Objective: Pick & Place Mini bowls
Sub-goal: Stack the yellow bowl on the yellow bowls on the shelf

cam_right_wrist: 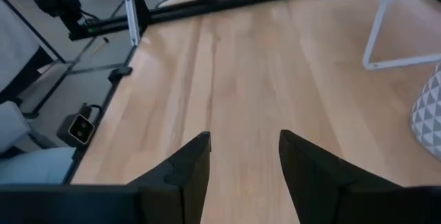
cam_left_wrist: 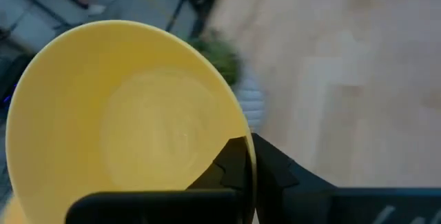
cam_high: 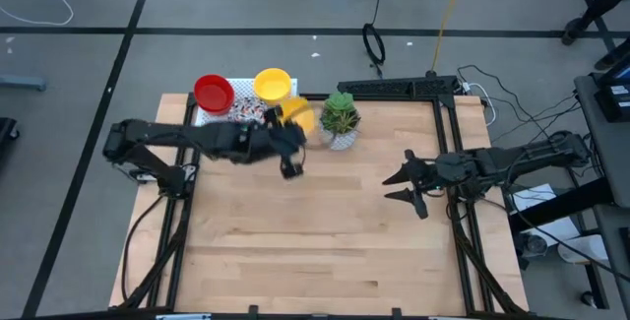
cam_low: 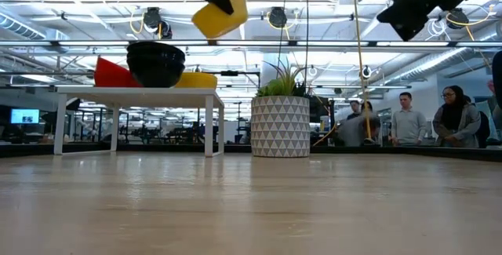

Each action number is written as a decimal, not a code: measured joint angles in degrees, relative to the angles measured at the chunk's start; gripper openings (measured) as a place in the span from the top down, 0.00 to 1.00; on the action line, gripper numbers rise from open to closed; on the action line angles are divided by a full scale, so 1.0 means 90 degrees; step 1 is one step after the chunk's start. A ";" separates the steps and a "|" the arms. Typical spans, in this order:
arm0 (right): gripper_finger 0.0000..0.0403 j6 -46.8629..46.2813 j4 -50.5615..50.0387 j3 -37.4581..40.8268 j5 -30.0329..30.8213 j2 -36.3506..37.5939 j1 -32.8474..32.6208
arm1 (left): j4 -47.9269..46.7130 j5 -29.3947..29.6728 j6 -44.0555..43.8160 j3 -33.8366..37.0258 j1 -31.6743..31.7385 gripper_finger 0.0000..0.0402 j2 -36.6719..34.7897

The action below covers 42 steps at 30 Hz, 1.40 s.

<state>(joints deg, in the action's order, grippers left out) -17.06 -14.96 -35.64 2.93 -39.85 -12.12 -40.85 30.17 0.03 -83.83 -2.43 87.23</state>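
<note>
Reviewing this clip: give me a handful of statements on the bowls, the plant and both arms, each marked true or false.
1. The left gripper holds a yellow bowl off the table. True.
2. The right gripper grips a red bowl. False: its jaws are open and empty.
3. The potted plant stands on the wooden table. True.
4. The red bowl lies on the wooden tabletop. False: it sits on the small white stand.

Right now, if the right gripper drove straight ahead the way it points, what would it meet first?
Probably nothing: the right gripper, jaws open, points over bare table. The plant pot and the white stand's leg look off to one side, though depth is unclear.
</note>
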 joint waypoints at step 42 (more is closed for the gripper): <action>0.60 0.0816 -0.0437 -0.0002 0.0001 0.0439 0.0000 | -0.0112 -0.1370 0.0426 0.0000 0.3661 0.94 0.0492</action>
<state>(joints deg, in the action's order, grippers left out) -9.72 -18.90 -35.66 2.94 -35.90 -12.12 -41.86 17.85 3.86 -83.83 30.52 91.66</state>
